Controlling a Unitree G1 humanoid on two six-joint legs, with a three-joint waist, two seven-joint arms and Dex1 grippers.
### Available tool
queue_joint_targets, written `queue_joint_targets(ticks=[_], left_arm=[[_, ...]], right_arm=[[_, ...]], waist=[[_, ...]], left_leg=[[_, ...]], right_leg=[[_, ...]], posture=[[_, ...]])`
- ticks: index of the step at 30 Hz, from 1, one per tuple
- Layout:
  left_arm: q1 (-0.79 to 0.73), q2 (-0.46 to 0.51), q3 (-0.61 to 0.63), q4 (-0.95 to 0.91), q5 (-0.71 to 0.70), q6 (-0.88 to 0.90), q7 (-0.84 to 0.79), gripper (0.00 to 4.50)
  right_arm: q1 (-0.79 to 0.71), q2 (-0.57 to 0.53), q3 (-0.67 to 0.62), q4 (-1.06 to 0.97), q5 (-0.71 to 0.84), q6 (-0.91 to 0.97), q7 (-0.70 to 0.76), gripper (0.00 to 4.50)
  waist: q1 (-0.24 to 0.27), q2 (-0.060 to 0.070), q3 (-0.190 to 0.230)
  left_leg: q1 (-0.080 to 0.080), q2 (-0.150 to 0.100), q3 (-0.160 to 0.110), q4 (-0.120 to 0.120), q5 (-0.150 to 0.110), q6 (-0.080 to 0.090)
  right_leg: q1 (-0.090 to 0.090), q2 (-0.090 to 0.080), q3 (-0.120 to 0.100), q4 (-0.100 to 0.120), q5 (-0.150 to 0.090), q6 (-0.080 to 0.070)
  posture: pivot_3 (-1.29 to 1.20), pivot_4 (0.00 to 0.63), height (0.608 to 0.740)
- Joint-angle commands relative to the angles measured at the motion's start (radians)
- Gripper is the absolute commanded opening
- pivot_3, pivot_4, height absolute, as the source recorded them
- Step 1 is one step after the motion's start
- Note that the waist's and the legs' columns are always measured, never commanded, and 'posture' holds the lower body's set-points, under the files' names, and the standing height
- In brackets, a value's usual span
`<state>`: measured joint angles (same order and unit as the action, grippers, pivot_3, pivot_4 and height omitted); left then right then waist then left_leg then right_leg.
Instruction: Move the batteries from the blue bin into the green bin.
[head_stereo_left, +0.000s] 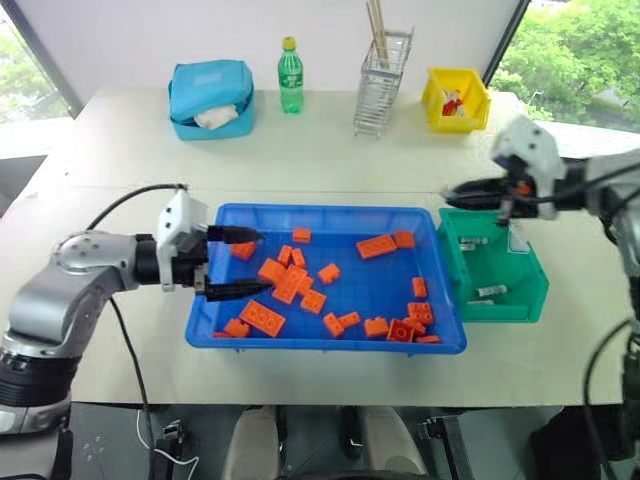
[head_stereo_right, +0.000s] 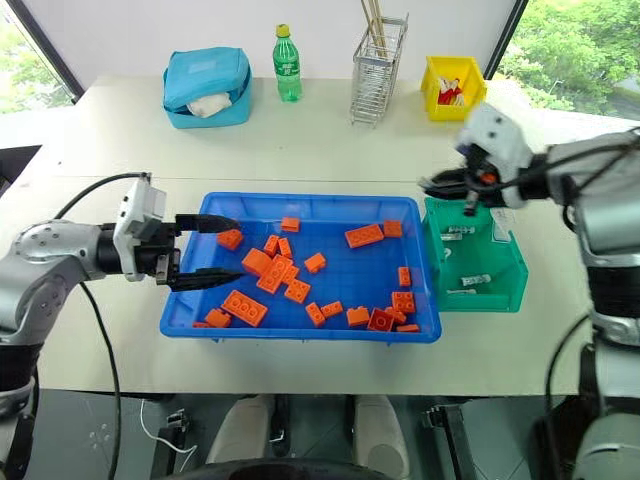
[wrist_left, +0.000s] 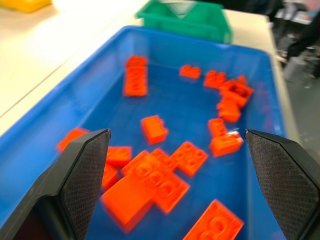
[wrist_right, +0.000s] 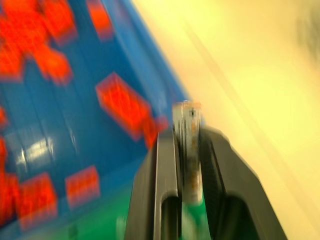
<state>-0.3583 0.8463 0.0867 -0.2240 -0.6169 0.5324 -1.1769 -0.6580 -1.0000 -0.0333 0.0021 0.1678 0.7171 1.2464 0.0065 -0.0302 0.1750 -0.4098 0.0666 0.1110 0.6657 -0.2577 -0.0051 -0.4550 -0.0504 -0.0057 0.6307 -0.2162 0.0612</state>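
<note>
The blue bin (head_stereo_left: 325, 347) lies in the middle of the table, and orange bricks (head_stereo_left: 288, 283) are what I can make out inside it. Right beside it on the right stands the green bin (head_stereo_left: 502, 301), with batteries (head_stereo_left: 490, 291) lying in it. My right gripper (head_stereo_left: 450, 192) hovers over the green bin's far-left corner. In the right wrist view that right gripper (wrist_right: 187, 131) is shut on a silver battery (wrist_right: 189, 150). My left gripper (head_stereo_left: 264, 262) is open over the blue bin's left end, with only bricks below it (wrist_left: 176, 134).
Along the table's far edge stand a light-blue pouch (head_stereo_left: 211, 97), a green bottle (head_stereo_left: 290, 75), a wire rack (head_stereo_left: 381, 85) and a small yellow bin (head_stereo_left: 456, 100). A black cable (head_stereo_left: 130, 200) trails from my left arm.
</note>
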Motion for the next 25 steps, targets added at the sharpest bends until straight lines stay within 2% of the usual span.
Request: queue_joint_targets(ticks=[1,4,8,9,18,22,25], left_arm=[[-0.051,0.004,0.036,0.046,0.013,-0.038,0.003,4.5],[-0.077,0.01,0.042,0.083,0.016,-0.045,-0.009,4.5],[-0.079,0.033,0.075,0.122,0.008,-0.042,-0.027,4.5],[-0.075,0.042,0.088,0.135,0.005,-0.041,-0.033,4.5],[-0.013,0.202,0.226,0.309,-0.006,-0.065,-0.191,4.5],[-0.023,0.242,0.227,0.375,0.012,-0.087,-0.249,4.5],[-0.035,0.242,0.22,0.399,0.03,-0.111,-0.253,4.5]], right_arm=[[0.084,-0.026,-0.074,-0.041,0.035,0.001,-0.034,0.52],[0.142,-0.008,-0.085,-0.063,0.061,0.008,-0.064,2.02],[0.187,0.0,-0.089,-0.029,0.051,-0.13,-0.095,4.17],[0.196,-0.004,-0.107,-0.012,0.064,-0.165,-0.085,4.48],[0.39,-0.171,-0.358,0.254,0.171,-0.476,0.194,4.48],[0.384,-0.217,-0.367,0.395,0.171,-0.528,0.24,4.48],[0.369,-0.217,-0.36,0.416,0.184,-0.532,0.249,4.48]], waist=[[-0.003,0.0,0.0],[-0.012,0.0,0.0],[-0.023,0.0,0.0],[-0.023,0.0,0.0],[-0.017,0.001,0.0],[-0.022,0.001,0.0],[-0.026,0.001,0.0]], left_leg=[[0.0,0.0,0.0,0.0,0.0,0.0],[0.0,0.0,0.0,0.0,0.0,0.0],[0.0,0.0,0.0,0.0,0.0,0.0],[0.0,0.0,0.0,0.0,0.0,0.0],[0.0,0.0,0.0,0.0,0.0,0.0],[0.002,0.0,0.001,0.0,0.0,0.0],[0.002,0.0,0.001,0.0,0.0,0.0]], right_leg=[[0.0,0.0,0.0,0.0,0.0,0.0],[0.0,0.0,0.0,0.001,0.0,0.0],[0.0,0.001,0.0,0.001,0.0,0.001],[0.0,0.001,0.0,0.001,0.0,0.001],[0.0,0.0,0.0,0.0,0.0,0.001],[0.001,0.0,0.0,0.0,0.0,0.0],[0.001,0.0,0.0,0.001,0.0,0.0]], posture=[[0.0,0.15,0.736],[0.0,0.15,0.736],[0.0,0.15,0.736],[0.0,0.15,0.736],[0.0,0.15,0.736],[0.0,0.15,0.736],[0.0,0.15,0.736]])
